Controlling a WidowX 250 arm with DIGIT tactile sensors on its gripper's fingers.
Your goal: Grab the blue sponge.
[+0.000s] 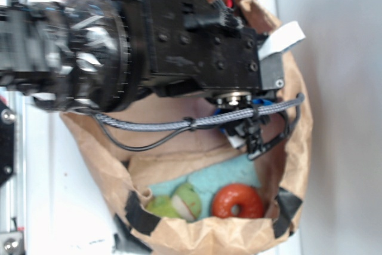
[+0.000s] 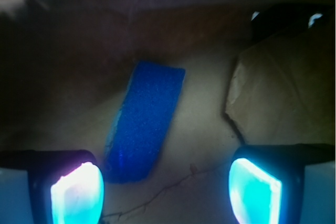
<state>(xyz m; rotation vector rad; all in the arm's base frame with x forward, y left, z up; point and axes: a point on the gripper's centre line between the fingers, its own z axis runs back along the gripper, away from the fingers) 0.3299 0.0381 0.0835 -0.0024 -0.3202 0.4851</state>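
In the exterior view, the gripper (image 1: 253, 132) is seen lowered inside a crumpled brown paper bag (image 1: 296, 129), and most of the bag's floor is hidden under the black arm. Only a sliver of bright blue is glimpsed beside the wrist, so the sponge cannot be placed from this view. A red ring (image 1: 239, 201) and a green-and-white ball (image 1: 186, 200) are seen on a teal cloth (image 1: 224, 178) at the near end of the bag, apart from the gripper. A snag is judged possible here: the braided cable (image 1: 179, 125) and the bag's folded walls are close to the tool, and the paper could be caught or dragged if the arm is shifted sideways.

In the wrist view, the fingers are shown spread wide apart, with the left pad (image 2: 77, 192) and right pad (image 2: 255, 187) both glowing and nothing held between them. The blue sponge (image 2: 144, 120) is found lying flat on the bag floor, slanted, its near end just beside the left pad rather than centred in the gap. If the jaws are closed from here, the sponge is likely to be gripped.
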